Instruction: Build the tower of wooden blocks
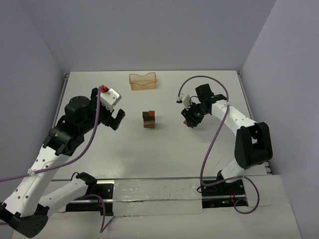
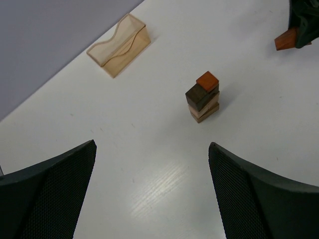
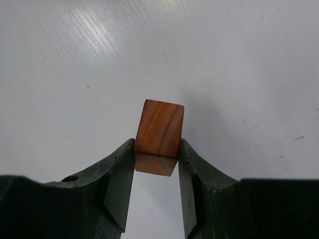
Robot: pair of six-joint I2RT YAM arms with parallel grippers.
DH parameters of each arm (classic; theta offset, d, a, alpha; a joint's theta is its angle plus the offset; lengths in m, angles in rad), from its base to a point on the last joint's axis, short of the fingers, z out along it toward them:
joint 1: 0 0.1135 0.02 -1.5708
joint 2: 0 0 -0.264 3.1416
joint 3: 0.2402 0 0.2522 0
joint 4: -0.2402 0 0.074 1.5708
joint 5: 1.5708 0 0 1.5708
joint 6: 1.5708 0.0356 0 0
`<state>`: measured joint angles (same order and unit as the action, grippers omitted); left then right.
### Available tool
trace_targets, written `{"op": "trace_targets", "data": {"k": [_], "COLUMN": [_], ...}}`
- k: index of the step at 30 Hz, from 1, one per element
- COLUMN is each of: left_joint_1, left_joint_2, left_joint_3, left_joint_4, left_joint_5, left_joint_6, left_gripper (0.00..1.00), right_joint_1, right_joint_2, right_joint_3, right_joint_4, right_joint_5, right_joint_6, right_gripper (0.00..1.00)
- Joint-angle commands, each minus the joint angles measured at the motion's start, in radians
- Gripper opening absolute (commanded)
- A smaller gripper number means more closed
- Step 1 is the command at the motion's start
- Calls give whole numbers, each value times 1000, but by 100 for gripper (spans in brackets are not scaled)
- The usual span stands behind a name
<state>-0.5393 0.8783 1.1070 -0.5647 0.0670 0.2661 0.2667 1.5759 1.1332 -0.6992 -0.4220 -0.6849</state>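
In the right wrist view, the lower sides of the reddish-brown block (image 3: pixel 159 127) are covered by the fingers (image 3: pixel 115 179) of the right gripper (image 3: pixel 156 149), which are cut off at the bottom edge. In the top view, the stack (image 1: pixel 148 119) is shown too small for its blocks to be counted.

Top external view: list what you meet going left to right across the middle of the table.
Left pincer, open → wood block tower → right pincer, shut on a reddish-brown block.
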Motion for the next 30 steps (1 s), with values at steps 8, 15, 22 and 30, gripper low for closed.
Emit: {"op": "trace_targets", "data": {"k": [8,15,22,30], "left_joint_1": [164,168,168,168], "left_joint_2": [-13,-3,4,14], "left_joint_3": [-84,-99,-97,-87], "left_joint_4": [82,95,101,101], "left_joint_5": [219,233,236,226], "left_joint_6": [-208,-212,-209,-204], "left_gripper": [99,99,99,99], "right_joint_1": [59,81,91,89], "right_joint_2": [223,303,333,327], "right_joint_3": [129,166,166,156], "right_joint_4": [31,37,53,84], "right_joint_5": [112,141,166,177], "right_joint_6": [-230,-222,-196,-164], "right_gripper": [0,8,29,42]}}
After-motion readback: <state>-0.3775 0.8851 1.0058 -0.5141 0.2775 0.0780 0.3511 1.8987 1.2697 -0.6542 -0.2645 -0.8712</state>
